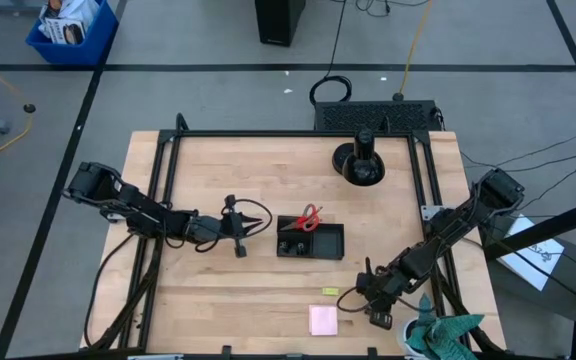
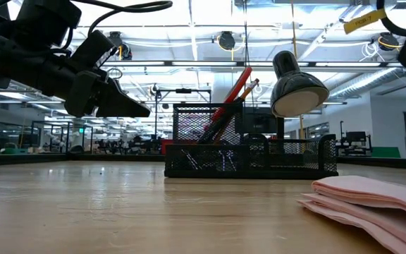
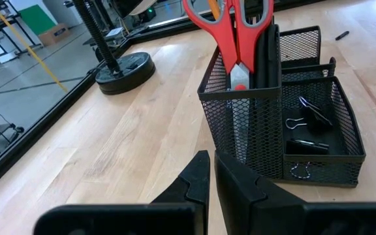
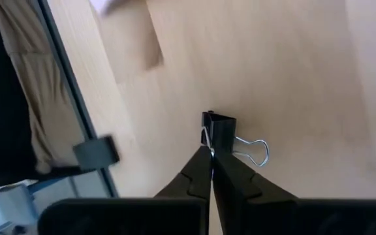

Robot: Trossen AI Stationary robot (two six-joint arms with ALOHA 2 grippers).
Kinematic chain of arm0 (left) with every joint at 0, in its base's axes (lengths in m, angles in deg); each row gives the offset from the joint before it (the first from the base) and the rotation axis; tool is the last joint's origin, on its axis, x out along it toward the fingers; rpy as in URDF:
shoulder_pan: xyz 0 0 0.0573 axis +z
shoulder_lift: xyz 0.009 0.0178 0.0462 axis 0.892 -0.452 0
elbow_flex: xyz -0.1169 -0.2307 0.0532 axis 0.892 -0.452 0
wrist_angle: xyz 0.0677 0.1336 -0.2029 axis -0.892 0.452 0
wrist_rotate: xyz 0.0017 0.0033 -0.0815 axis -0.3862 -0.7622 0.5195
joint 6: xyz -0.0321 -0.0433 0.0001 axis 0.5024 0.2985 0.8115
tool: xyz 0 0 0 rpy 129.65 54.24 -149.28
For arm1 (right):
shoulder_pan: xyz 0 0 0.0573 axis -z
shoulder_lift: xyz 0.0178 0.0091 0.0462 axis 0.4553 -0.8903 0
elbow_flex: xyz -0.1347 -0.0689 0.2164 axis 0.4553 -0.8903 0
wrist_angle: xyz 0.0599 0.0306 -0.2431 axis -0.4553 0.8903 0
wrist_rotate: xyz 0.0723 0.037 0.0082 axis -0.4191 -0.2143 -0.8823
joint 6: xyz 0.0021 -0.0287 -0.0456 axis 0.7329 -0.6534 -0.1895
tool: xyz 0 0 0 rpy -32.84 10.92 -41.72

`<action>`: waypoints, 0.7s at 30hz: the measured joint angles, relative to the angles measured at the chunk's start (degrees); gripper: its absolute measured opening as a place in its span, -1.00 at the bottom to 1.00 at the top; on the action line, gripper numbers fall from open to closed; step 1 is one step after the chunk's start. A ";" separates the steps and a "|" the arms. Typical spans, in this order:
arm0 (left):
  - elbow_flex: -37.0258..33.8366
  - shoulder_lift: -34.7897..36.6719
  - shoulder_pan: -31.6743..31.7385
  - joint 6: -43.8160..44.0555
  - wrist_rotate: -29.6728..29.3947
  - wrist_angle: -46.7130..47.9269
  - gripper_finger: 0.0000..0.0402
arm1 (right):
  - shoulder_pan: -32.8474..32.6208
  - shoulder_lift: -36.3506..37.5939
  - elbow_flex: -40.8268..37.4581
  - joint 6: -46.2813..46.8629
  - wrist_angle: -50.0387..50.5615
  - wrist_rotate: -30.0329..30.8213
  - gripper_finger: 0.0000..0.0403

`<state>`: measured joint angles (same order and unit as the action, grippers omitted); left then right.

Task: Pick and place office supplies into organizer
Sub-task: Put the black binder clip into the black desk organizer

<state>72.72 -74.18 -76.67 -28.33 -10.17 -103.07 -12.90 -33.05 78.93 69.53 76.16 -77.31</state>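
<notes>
The black mesh organizer point(image 1: 311, 240) point(image 2: 252, 159) point(image 3: 286, 124) stands mid-table, with the red-handled scissors point(image 3: 230, 29) point(image 1: 310, 216) and an orange pencil point(image 2: 249, 88) upright in its tall cup and binder clips point(image 3: 309, 117) in its low tray. My left gripper point(image 1: 240, 240) point(image 3: 211, 173) hovers shut and empty just left of the organizer. My right gripper point(image 1: 373, 300) point(image 4: 211, 156) is near the table's front right, shut on a black binder clip point(image 4: 219, 127). The pink sticky pad point(image 1: 323, 320) point(image 2: 372, 201) and the yellow-green eraser point(image 1: 329, 291) lie flat on the table. My right gripper pinches the black binder clip between its two fingertips, at the body's edge by the wire handles point(image 4: 213, 145). One wire handle point(image 4: 253, 150) sticks out sideways. The fingers point down at the table; whether the clip is lifted clear I cannot tell.
A round black stand point(image 1: 360, 165) sits at the far edge behind the organizer. A teal-green cloth point(image 1: 448, 335) lies at the near right corner, close to my right arm. Bare wood point(image 1: 228, 290) stretches across the table's left and near parts.
</notes>
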 joint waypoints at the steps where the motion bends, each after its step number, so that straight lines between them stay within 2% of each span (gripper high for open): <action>1: 0.00 0.00 0.02 0.02 0.00 0.00 -0.85 | 0.38 -0.02 -0.04 -0.87 -0.72 0.65 -0.99; 6: 0.00 0.00 0.00 0.07 0.00 0.00 -0.85 | 2.68 -0.11 3.70 -7.62 2.18 1.49 -1.00; 10: 0.00 0.00 0.01 0.02 0.00 0.00 -0.85 | 3.53 -0.11 10.62 -14.12 9.75 6.26 -1.00; 13: 0.00 0.00 0.02 0.02 0.00 0.00 -0.85 | 3.75 -0.11 16.00 -19.19 13.15 12.65 -1.00; 16: 0.00 0.00 0.02 0.02 0.00 0.00 -0.85 | 3.83 -0.09 20.10 -25.23 14.39 21.72 -1.00; 19: 0.00 0.00 0.00 0.04 0.00 0.00 -0.85 | 4.47 -0.07 21.87 -30.51 13.76 30.50 -1.00; 21: 0.00 0.00 0.02 0.07 0.00 0.00 -0.85 | 5.58 -0.05 21.89 -33.48 13.31 34.24 -1.00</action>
<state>72.72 -74.18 -76.65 -28.26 -10.17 -103.07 -7.32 -33.09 100.82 36.04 89.46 -43.07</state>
